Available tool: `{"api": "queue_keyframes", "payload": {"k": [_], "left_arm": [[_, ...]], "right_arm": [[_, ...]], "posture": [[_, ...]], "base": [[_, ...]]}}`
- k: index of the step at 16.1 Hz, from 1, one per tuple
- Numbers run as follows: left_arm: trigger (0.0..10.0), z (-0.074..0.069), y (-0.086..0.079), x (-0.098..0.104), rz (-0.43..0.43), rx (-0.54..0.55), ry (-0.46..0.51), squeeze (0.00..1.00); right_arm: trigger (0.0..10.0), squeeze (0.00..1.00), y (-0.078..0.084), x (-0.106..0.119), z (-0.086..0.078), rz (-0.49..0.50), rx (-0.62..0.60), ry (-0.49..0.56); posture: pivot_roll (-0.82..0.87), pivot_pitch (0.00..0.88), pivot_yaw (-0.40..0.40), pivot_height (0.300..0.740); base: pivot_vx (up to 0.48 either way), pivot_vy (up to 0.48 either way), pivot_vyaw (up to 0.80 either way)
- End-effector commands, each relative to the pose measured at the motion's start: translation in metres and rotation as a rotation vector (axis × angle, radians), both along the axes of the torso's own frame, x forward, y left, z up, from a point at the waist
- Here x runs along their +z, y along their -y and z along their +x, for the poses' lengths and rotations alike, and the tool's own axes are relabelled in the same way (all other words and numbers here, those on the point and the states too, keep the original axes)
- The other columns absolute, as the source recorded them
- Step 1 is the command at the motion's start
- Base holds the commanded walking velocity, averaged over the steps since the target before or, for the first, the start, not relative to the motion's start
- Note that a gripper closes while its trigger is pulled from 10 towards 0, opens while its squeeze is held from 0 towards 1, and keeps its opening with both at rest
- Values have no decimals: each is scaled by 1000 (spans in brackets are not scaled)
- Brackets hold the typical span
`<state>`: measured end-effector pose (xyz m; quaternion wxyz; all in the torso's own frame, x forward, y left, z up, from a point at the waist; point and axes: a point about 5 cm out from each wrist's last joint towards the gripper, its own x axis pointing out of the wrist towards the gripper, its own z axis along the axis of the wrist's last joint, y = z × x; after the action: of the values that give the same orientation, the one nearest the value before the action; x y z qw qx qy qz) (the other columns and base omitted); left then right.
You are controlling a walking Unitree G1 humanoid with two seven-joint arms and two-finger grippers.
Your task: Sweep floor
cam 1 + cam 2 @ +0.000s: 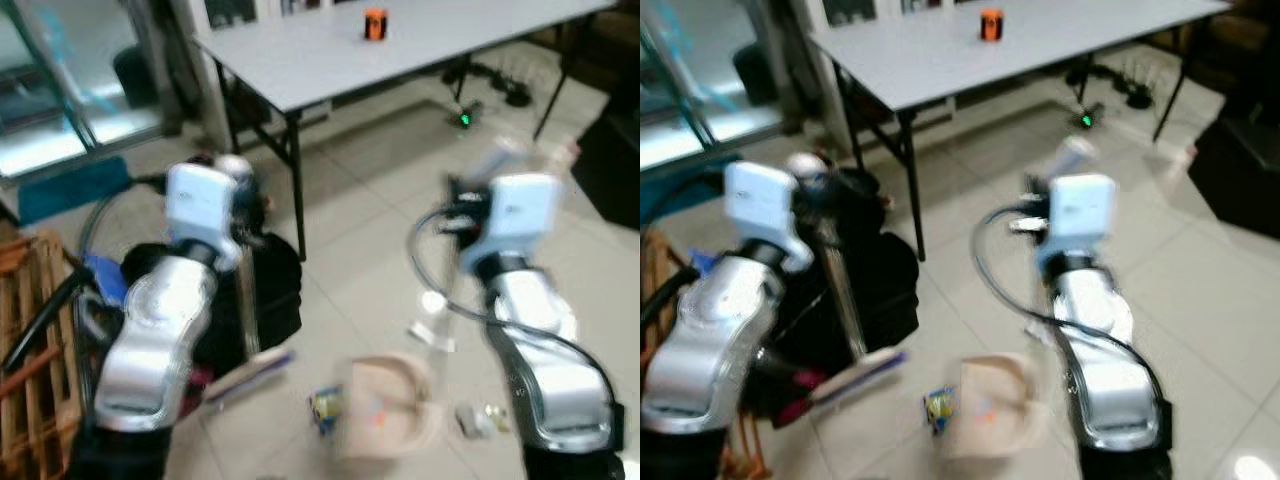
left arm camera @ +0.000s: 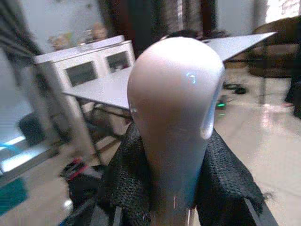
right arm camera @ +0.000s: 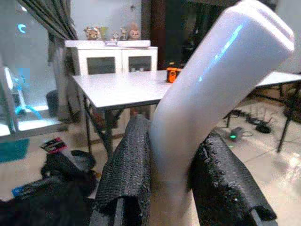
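Left gripper [image 2: 174,207] fingers pinch broom handle [image 2: 175,117]; right gripper [image 3: 174,197] fingers pinch dustpan handle [image 3: 211,89]. Litter [image 1: 325,408] on floor [image 1: 380,200] near, between arms.

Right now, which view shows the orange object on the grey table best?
The right wrist view: the orange object sits fairly sharp on the grey table, beside the white handle held in the right gripper. Both eye views show it as a small blurred spot near the top edge.
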<state>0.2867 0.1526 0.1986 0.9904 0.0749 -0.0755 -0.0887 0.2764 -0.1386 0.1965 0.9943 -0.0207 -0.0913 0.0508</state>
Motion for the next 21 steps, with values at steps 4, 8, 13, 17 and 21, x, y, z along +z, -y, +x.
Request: {"api": "queue_keyframes", "payload": {"k": [4,8,13,17,21], "left_arm": [[10000,7,1,7,-13,11,30,0],[10000,14,5,-7,-10,9,-24,0],[10000,34,12,-24,-59,83,-4,0],[10000,40,7,-30,-91,160,54,0],[10000,48,5,-36,-111,205,153,0]], "right_arm": [[10000,0,11,5,4,5,-46,45],[10000,0,20,4,8,-37,-79,58],[10000,0,36,-12,22,-104,-106,70],[10000,0,34,-19,34,-172,-70,102],[10000,0,30,-26,49,-276,-22,152]], "posture": [[4,46,57,740],[-8,59,72,740],[9,120,87,740],[23,189,69,740],[53,294,75,740]], "base": [[0,0,0],[0,0,0],[0,0,0],[0,0,0],[0,0,0]]}}
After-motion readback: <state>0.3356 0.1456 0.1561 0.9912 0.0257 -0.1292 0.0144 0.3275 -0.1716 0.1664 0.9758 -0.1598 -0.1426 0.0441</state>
